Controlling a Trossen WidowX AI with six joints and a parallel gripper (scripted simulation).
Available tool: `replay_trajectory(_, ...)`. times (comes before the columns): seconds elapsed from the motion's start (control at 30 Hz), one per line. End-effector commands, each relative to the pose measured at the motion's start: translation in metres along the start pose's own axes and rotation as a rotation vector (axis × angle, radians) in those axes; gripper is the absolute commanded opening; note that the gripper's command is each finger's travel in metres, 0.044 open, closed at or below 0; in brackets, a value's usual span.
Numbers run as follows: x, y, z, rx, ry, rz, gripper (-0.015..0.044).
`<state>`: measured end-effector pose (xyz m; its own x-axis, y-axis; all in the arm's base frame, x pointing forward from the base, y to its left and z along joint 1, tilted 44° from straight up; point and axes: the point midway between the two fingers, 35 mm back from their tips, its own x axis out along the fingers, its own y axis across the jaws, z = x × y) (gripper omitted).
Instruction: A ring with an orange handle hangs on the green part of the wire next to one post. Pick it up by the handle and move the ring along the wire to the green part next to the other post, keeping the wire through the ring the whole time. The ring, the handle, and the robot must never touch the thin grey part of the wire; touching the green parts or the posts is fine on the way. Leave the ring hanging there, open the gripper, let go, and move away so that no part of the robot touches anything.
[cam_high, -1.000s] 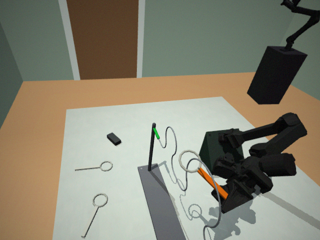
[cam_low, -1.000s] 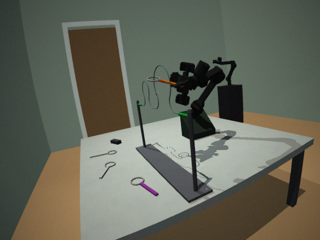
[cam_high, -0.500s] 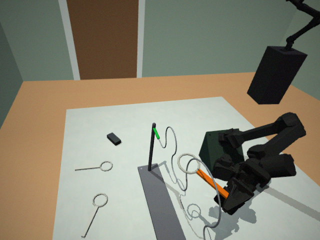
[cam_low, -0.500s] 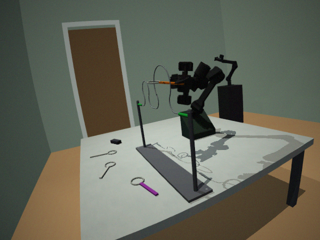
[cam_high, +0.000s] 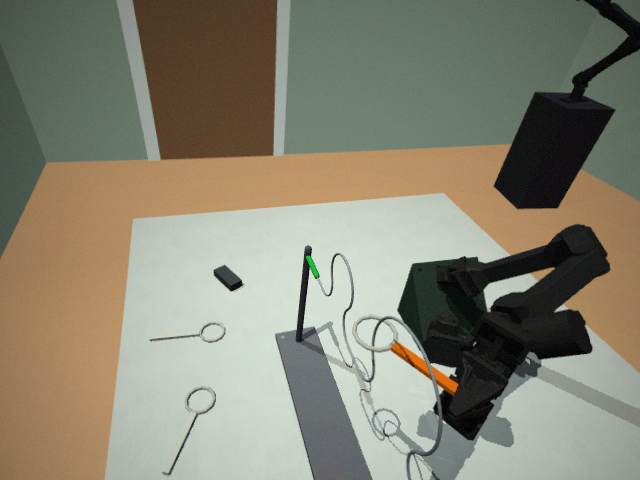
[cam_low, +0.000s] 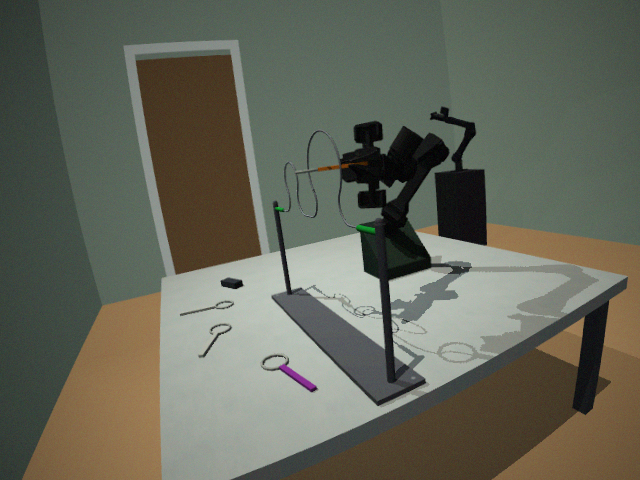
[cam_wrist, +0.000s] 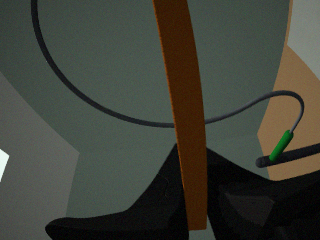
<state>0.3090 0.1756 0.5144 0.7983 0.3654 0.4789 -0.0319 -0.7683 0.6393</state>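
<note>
Sage-green walls and a brown door (cam_high: 206, 77) (cam_low: 191, 160) stand behind a pale-topped table (cam_high: 170, 248) (cam_low: 206, 413). The dark arm reaches toward a winding wire (cam_high: 352, 284) (cam_low: 308, 155) (cam_wrist: 90, 102) carried between a far post (cam_high: 302, 299) (cam_low: 282, 248) and a near post (cam_low: 385, 310), both on a long grey base (cam_high: 320, 413) (cam_low: 336, 330). A green sleeve marks the wire at each post.

The gripper (cam_high: 457, 395) (cam_low: 359, 164) (cam_wrist: 186, 148) is closed narrow on the orange handle (cam_high: 423, 366) (cam_low: 330, 167) (cam_wrist: 187, 100). The pale ring (cam_high: 356, 341) (cam_low: 306, 171) is in mid-air on the grey stretch between the posts, seemingly around the wire where the tall loop begins its drop toward the dip.

Carrying it well probably means small moves, turning the wrist so that the ring's plane stays square to the wire and the wire runs near its centre. The handle and fingers need watching too, since the tall loop passes close to them in the top view.

Seen edge-on from the exterior, the ring shows no opening, so its clearance cannot be told. The top view cuts off the near post; the wrist view leaves the ring out. Whether anything touches the grey wire is unclear, and so is which post is the goal.
</note>
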Motion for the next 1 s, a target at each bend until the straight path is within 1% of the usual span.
replay_trajectory(0.0, 0.0, 0.002, 0.0, 0.052, -0.007, 0.03, -0.015)
replay_trajectory(0.97, 0.001, 0.014, 0.003, 0.346, -0.042, 0.193, -0.015)
